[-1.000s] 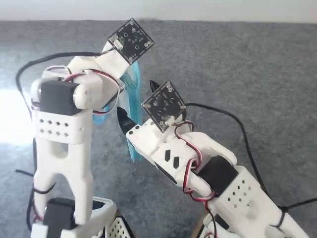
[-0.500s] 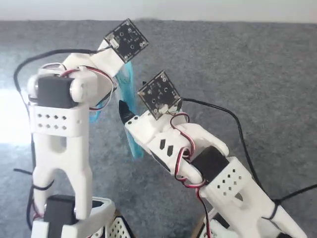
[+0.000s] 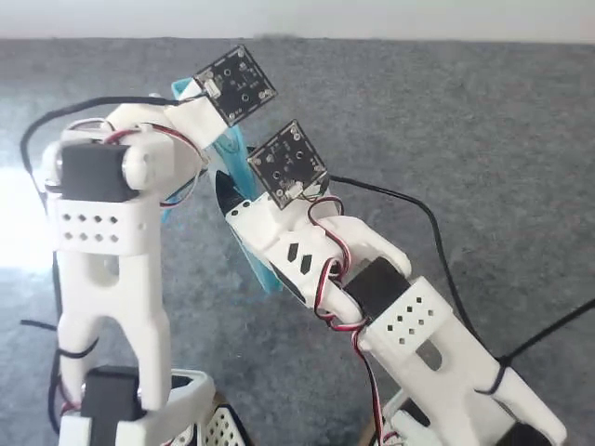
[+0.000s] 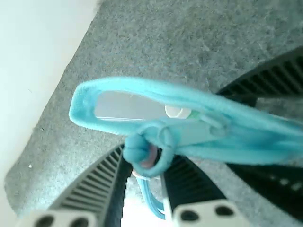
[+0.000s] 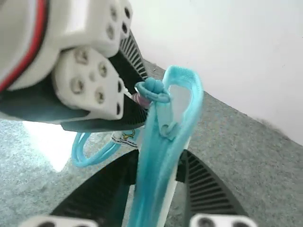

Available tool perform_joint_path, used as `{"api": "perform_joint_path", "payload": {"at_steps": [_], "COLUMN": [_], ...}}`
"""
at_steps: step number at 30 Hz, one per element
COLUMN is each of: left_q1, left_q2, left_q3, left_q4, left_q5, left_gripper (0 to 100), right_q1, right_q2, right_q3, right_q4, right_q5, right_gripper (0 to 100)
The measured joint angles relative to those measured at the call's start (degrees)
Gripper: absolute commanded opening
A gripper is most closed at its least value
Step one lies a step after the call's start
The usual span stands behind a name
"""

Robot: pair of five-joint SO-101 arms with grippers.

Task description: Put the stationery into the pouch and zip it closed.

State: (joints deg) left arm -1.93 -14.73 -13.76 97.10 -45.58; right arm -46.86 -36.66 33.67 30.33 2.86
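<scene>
**Zip nearly shut, last stretch open**

Left claw point(image 4: 142, 163) was pinched on the knotted turquoise pull cord point(image 4: 138, 150). Right claw point(image 5: 158, 177) was closing edge-on across the turquoise fabric pouch point(image 5: 161, 142).

My read is that the zip was mostly run. A loop of the mouth gaped past the small turquoise zip slider point(image 5: 165, 128), in the upper centre of the right wrist view.

To finish cleanly:
- the right claw anchors the body and keeps the teeth line taut
- the left claw pulls the cord straight along the teeth toward the open end
- no off-axis pull, since the fabric looked limp and would likely twist or bunch

In the high view the pouch hung between both claws, centre-left of frame, apparently lifted off the grey carpet-textured counter point(image 3: 483, 139). In the left wrist view it ran from centre to right edge, just above the claw tips. Something white showed inside the mouth, but I couldn't tell what.
</scene>
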Motion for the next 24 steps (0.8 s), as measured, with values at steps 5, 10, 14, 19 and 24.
{"api": "perform_joint_path", "payload": {"at_steps": [5, 10, 14, 19, 24], "left_q1": [-0.18, -2.55, -5.63, -7.56, -8.62], "left_q2": [0.00, 0.00, 2.20, 7.91, 11.69], "left_q3": [-0.09, 0.00, 0.09, 0.00, -1.05], "left_q4": [0.62, -5.19, -11.34, -13.71, -17.58], "left_q5": [-2.37, -1.14, 3.08, 2.29, 2.29], "left_gripper": [1, 1, 1, 1, 1], "right_q1": [0.26, 0.35, 0.35, 0.35, 0.35], "right_q2": [0.18, 0.35, 0.35, 0.44, 0.44], "right_q3": [-0.97, -3.52, -4.48, -4.48, -4.48], "right_q4": [1.41, 6.15, 7.03, 7.30, 7.47], "right_q5": [3.96, 4.40, 4.40, 4.40, 4.40], "right_gripper": [0.8, 0.8, 0.7, 0.7, 0.7]}}
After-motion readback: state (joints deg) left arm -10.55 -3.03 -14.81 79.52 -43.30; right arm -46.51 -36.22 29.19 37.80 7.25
